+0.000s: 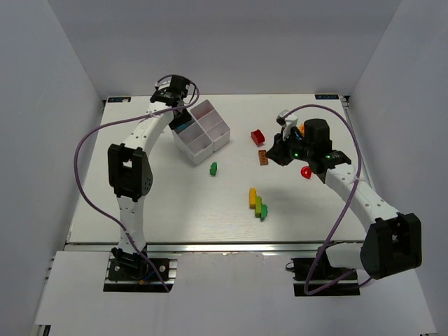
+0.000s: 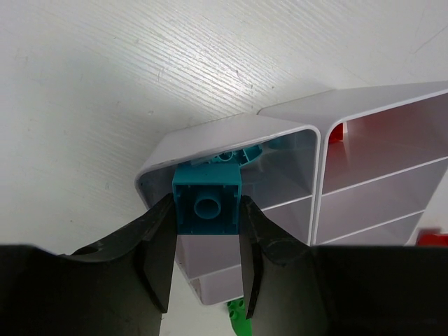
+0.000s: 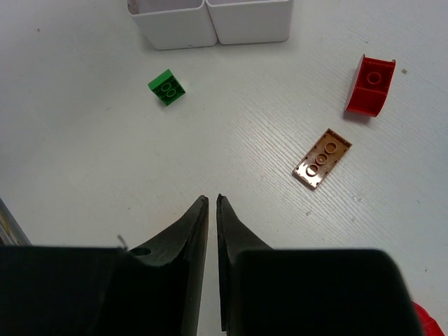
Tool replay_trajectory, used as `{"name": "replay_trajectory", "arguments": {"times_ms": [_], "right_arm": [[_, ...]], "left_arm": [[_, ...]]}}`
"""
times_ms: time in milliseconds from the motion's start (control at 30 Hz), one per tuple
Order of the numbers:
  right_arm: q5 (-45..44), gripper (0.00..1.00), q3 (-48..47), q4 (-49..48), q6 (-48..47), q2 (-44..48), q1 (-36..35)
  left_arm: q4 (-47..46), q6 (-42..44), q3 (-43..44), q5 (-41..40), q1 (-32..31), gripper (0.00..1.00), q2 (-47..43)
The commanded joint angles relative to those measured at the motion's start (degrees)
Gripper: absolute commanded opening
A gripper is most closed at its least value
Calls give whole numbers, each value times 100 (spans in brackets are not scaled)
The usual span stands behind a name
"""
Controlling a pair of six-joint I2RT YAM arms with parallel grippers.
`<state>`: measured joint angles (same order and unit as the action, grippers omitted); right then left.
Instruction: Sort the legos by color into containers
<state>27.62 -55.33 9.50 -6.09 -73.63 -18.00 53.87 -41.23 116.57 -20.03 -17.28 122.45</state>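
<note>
Left gripper (image 2: pixel 207 213) clamps a teal brick (image 2: pixel 207 205) at the rim of the tray's (image 2: pixel 280 129) corner compartment, which holds other teal pieces. Right gripper (image 3: pixel 212 203), jaws nearly together and empty, hangs before the tray near the orange plate (image 3: pixel 322 158). Risk: if released on the rim, the brick may fall outside.

I see the left jaws clamped on a teal brick (image 2: pixel 208 204) at the rim of a corner compartment of the white tray (image 2: pixel 231 131). More teal pieces (image 2: pixel 234 155) lie inside. A green brick (image 2: pixel 239 319) shows below the tray.
</note>
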Motion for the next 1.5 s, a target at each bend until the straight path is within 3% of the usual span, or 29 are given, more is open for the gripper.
{"name": "replay_trajectory", "arguments": {"times_ms": [0, 167, 400, 700, 800, 833, 967, 1033, 1067, 1167, 1300, 1467], "right_arm": [[95, 15, -30, -159, 20, 24, 25], [95, 16, -30, -124, -24, 24, 25], [112, 17, -13, -71, -94, 59, 33], [86, 24, -39, 105, -550, 234, 25], [-186, 43, -83, 175, -648, 270, 25], [-256, 54, -144, 254, -726, 226, 33], [-573, 77, -302, 500, -745, 50, 173], [-626, 79, -399, 675, -788, -159, 349], [-678, 79, -556, 737, -806, -248, 402], [-731, 80, -1012, 1001, -745, -731, 805], [-880, 79, -1839, 1554, -604, -1504, 1044], [-1518, 75, -2263, 2073, -376, -2085, 1228]], "left_arm": [[-122, -8, -126, -168, -4, 28, -371], [-122, -8, -126, -229, -4, 50, -363], [-96, 19, 58, -124, -12, 62, -406], [-245, -8, 138, 236, -12, 59, -968], [-569, 36, -169, 535, -12, 56, -1468], [-701, 54, -327, 640, -4, 53, -1635], [-1788, 221, -1817, 1150, -4, 54, -2672], [-2142, 317, -2408, 1457, 14, 61, -3355], [-2413, 326, -2707, 1519, 14, 74, -3577], [-2801, 291, -3824, 1748, 93, 93, -4395], [-3066, 64, -5237, 1994, 260, 94, -5248], [-3014, -139, -6207, 2100, 278, 94, -6240]]}}
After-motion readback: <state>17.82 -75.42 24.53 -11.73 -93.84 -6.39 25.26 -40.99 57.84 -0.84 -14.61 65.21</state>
